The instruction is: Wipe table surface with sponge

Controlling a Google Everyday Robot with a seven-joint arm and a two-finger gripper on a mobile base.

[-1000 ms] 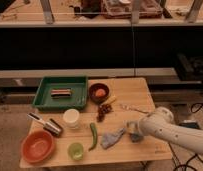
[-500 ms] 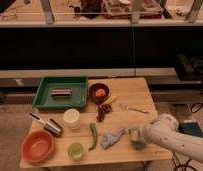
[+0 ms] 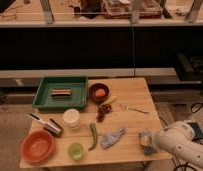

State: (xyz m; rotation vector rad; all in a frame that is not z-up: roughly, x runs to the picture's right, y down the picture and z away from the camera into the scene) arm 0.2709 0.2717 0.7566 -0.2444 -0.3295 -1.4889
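The small blocky pale-yellow sponge (image 3: 146, 141) has slid to the near-right corner of the light-brown wooden plank table (image 3: 130, 102). The hand (image 3: 154, 144) is against it, grip impossible to tell, so a wiping stroke seems underway.

Dark shelving (image 3: 70, 47) and a long grey ledge (image 3: 70, 75) stand over pale floor (image 3: 10, 125).

The table surface (image 3: 135, 122) is a rectangular top of light-brown wooden planks, lying flat across the middle of the scene. The sponge (image 3: 145, 137) is a small blocky piece, blue-grey on its upper face and pale yellowish below. It sits on the wood at the near right corner, close to the right edge. My gripper (image 3: 153, 145) is at the sponge's right side, reaching in from the right.
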